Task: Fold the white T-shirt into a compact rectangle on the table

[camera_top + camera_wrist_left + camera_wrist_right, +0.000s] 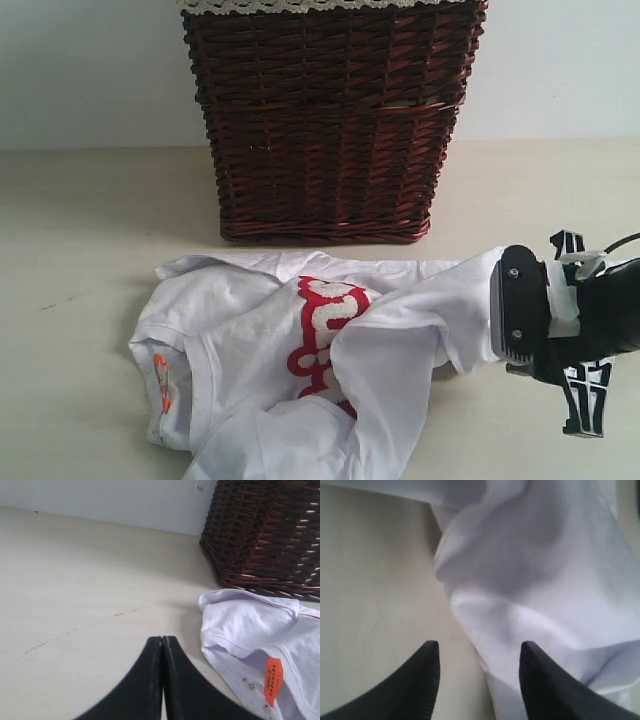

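Note:
The white T-shirt (300, 370) lies crumpled on the table (80, 300) in front of the basket, red lettering showing at its middle and an orange tag (162, 380) at the neck on the left. My right gripper (479, 649) stands open at the shirt's right edge, low over the table; a white fold (535, 595) lies partly between its fingers, ungripped. In the exterior view the right arm (560, 315) sits against the shirt's right sleeve. My left gripper (163, 639) is shut and empty above bare table, left of the shirt's neck (250, 645).
A dark wicker basket (330, 120) with a lace-trimmed liner stands upright just behind the shirt. Bare table stretches to the left (75, 580) and to the right of the basket. A pale wall rises behind.

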Robot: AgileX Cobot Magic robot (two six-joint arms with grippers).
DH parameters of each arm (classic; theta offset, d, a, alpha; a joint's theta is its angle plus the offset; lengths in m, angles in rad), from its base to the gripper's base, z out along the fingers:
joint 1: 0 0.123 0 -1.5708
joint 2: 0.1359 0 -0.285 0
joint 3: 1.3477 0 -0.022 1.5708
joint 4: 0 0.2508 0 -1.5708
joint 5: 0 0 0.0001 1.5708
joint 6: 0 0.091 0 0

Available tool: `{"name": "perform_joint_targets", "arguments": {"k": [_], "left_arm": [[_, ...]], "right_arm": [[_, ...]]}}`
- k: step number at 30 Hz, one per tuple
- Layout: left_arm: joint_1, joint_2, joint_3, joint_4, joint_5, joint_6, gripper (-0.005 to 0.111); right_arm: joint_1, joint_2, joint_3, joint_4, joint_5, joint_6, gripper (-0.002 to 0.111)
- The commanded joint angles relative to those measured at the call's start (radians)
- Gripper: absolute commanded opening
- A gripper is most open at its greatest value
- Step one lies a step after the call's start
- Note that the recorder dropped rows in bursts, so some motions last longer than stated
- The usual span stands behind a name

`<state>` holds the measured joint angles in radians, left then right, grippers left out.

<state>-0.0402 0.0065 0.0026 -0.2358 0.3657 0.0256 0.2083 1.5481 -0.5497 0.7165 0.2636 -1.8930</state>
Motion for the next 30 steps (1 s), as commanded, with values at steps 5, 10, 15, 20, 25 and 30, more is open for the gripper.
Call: {"name": "perform_joint_targets", "arguments": {"k": [5, 10, 15, 20, 25, 30], "left_arm": [[-0.005, -0.007, -0.003, -0.007, -0.003, -0.001, 0.000], [-0.005, -0.007, -0.003, -0.007, -0.003, -0.001, 0.000], [-0.005, -0.007, -0.003, -0.007, -0.003, 0.001, 0.000], [-0.005, -0.007, -0.003, -0.007, -0.003, 0.001, 0.000], [-0.005, -0.007, -0.003, -0.007, -0.003, 0.001, 0.000], [-0.005, -0.007, -0.003, -0.007, -0.003, 0.001, 0.000]], "right_arm": [[0.002, 0.147, 0.003, 0.182, -0.158, -0.189, 0.028], [0.002, 0.077, 0.003, 0.182, -0.131, -0.189, 0.000], [0.002, -0.095, 0.003, 0.182, 0.014, -0.189, 0.000], [0.002, -0.258, 0.003, 0.000, 0.277, -0.010, 0.000], [0.002, -0.289, 0.003, -0.509, 0.570, 0.286, 0.000], [0.002, -0.289, 0.003, -0.639, 0.761, 0.303, 0.000]]}}
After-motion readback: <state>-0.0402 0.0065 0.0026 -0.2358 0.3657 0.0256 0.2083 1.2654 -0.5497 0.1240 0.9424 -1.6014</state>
